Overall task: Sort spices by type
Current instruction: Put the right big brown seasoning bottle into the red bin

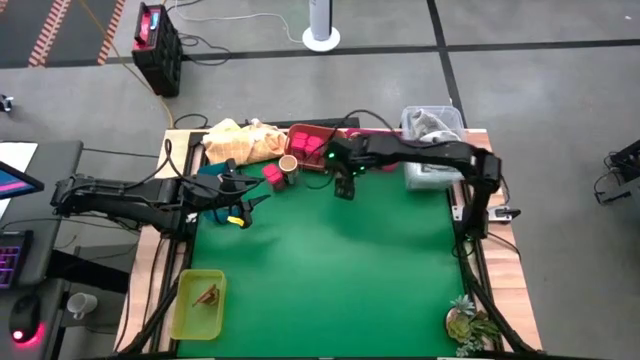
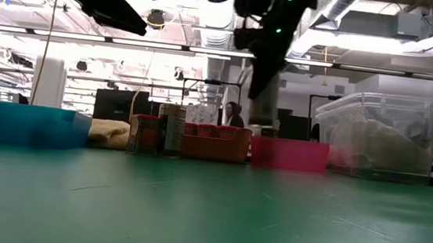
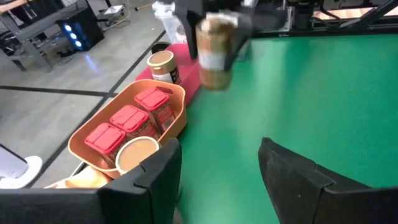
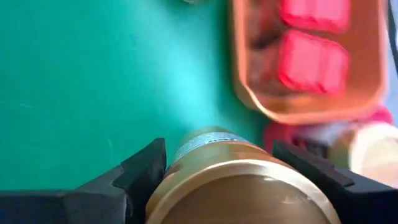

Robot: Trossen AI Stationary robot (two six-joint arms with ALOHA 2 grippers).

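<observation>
Right gripper holds a tan jar clamped between its fingers, lifted clear of the green table, long axis upright. The orange tray of red boxes lies just at its 10 o'clock, overhead. Left gripper, fingers apart, waits at 9 o'clock.

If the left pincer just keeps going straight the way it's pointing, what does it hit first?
Probably the jar in the right pincer. The left pincer is open and aims toward that jar, with the orange tray off to the left; depth is unclear.
</observation>
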